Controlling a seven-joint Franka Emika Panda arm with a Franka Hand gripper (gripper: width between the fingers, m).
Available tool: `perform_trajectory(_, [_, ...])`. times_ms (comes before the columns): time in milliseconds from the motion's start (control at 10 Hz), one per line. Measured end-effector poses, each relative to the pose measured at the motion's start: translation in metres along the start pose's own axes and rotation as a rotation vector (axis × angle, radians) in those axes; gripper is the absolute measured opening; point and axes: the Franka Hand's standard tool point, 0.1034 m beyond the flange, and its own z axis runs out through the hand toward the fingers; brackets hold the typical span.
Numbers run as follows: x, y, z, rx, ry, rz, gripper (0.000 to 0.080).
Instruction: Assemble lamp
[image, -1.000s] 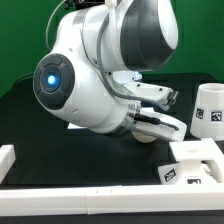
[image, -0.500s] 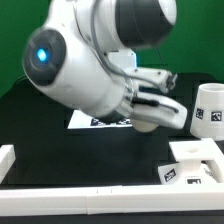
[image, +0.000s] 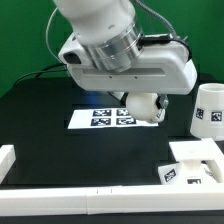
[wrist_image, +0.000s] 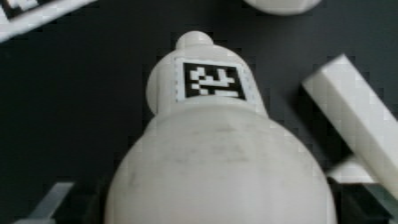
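At the exterior view's left we find only the black table (image: 40, 120) and a white rail (image: 18, 158) along its near edge; no lamp part lies there. Next comes the marker board (image: 100, 117), flat on the table beneath the arm.

Just right of the board's middle, the gripper (image: 140, 99) points down with the bulb (image: 144, 109) in it. The bulb's rounded white body shows under the hand, over the board's right end, and it seems to hang clear of the surface. In the wrist view the bulb (wrist_image: 214, 150) fills most of the picture, its tagged neck pointing away from the camera. The jaws' tips show on both sides of it, and we judge them closed onto the bulb's broad part.

Further right and nearer to us lies the flat base (image: 192, 160), tags on its sides, with nothing standing on it that we can see. At the exterior view's far right the shade (image: 208, 108) stands alone, well apart from both the base and the bulb.

We judge the task to be at an early stage. One part is picked up and nothing is joined yet. The bulb must be carried to the base and seated there, and then the shade must be fetched and set over it.
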Motion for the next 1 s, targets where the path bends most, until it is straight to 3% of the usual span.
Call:
perform_trajectory(100, [-0.002, -0.003, -0.002, 0.005, 0.039, -0.008, 0.0573])
perform_trajectory(200, [-0.001, -0.013, -0.018, -0.020, 0.104, -0.052, 0.0573])
perform_trajectory(300, [-0.001, -0.027, -0.042, -0.024, 0.189, -0.105, 0.0573])
perform_trajectory(400, [-0.006, -0.034, -0.059, -0.068, 0.237, -0.167, 0.0573])
perform_trajectory(500, [-0.005, -0.047, -0.068, -0.097, 0.335, -0.184, 0.0573])
perform_trajectory(600, [-0.006, -0.052, -0.062, -0.065, 0.404, -0.157, 0.0573])
perform_trajectory(800, [-0.005, -0.056, -0.060, -0.030, 0.505, -0.170, 0.0573])
perform_trajectory(900, [-0.004, -0.066, -0.060, -0.010, 0.596, -0.184, 0.0573])
perform_trajectory(1000, [-0.009, -0.080, -0.054, -0.019, 0.675, -0.229, 0.0573])
